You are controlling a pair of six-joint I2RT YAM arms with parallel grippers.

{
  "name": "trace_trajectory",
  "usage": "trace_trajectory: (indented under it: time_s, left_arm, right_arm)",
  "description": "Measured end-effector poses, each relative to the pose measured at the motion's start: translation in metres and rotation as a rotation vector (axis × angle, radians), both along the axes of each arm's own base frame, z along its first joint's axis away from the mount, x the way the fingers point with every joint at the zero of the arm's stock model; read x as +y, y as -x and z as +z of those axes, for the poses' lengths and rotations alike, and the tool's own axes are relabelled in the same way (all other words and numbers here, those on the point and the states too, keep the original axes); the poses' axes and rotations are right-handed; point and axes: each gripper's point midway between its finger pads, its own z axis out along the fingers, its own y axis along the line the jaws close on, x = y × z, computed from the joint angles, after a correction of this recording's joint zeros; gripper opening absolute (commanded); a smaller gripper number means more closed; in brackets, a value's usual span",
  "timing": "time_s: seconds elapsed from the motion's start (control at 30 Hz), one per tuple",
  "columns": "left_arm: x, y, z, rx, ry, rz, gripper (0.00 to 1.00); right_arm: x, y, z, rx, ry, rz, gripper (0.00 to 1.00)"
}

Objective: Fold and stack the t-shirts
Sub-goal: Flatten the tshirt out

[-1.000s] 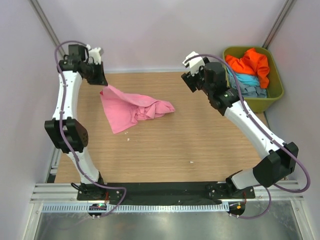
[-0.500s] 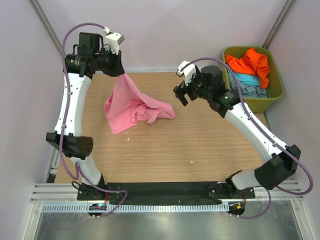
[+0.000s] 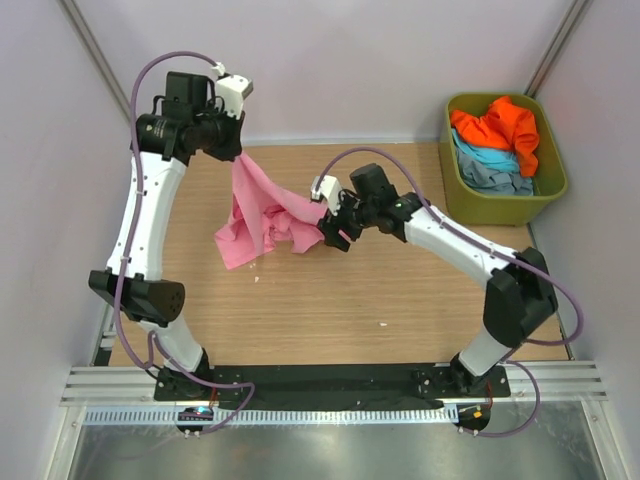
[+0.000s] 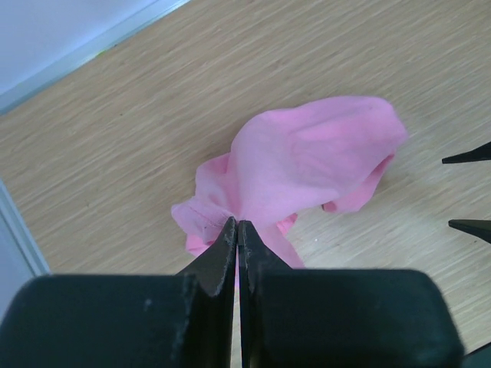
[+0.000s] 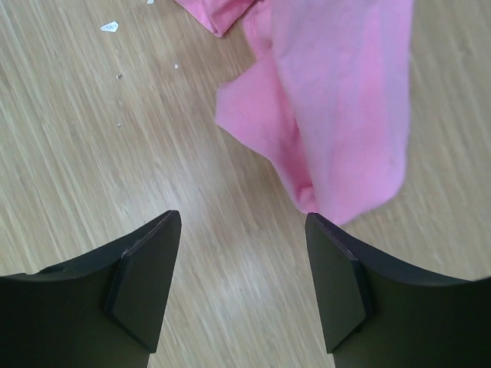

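Left gripper [image 4: 236, 225] pinches the pink t-shirt [image 3: 262, 205] between fingers pressed together, holding one end raised while the rest drapes onto the wooden table [image 3: 400, 300]; right gripper [image 5: 242, 218] hangs with jaws spread wide just beside the shirt's right edge; the orange t-shirt [image 3: 502, 125], light blue t-shirt [image 3: 488, 158] and grey-blue t-shirt [image 3: 502, 182] lie in the green tub [image 3: 556, 186], heaped together.

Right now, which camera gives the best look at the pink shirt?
The top external view: the whole pink t-shirt shows, lifted by one corner. The left wrist view sees it bunched below its shut jaws; the right wrist view catches only part of it.
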Motion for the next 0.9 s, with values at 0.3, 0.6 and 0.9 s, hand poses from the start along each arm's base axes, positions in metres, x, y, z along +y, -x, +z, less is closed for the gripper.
trace_trajectory:
  time_s: [0.3, 0.6, 0.9]
  left_arm:
    - [0.011, -0.014, -0.040, 0.083, -0.072, 0.049, 0.00]
    - [0.035, -0.026, -0.062, 0.140, -0.086, 0.112, 0.00]
    - [0.055, -0.029, -0.064, 0.146, -0.082, 0.158, 0.00]
  right_arm:
    - [0.035, -0.009, -0.045, 0.246, -0.088, -0.072, 0.68]
    - [0.069, -0.015, -0.068, 0.373, -0.140, -0.067, 0.67]
    - [0.080, -0.013, -0.097, 0.417, -0.102, -0.062, 0.63]
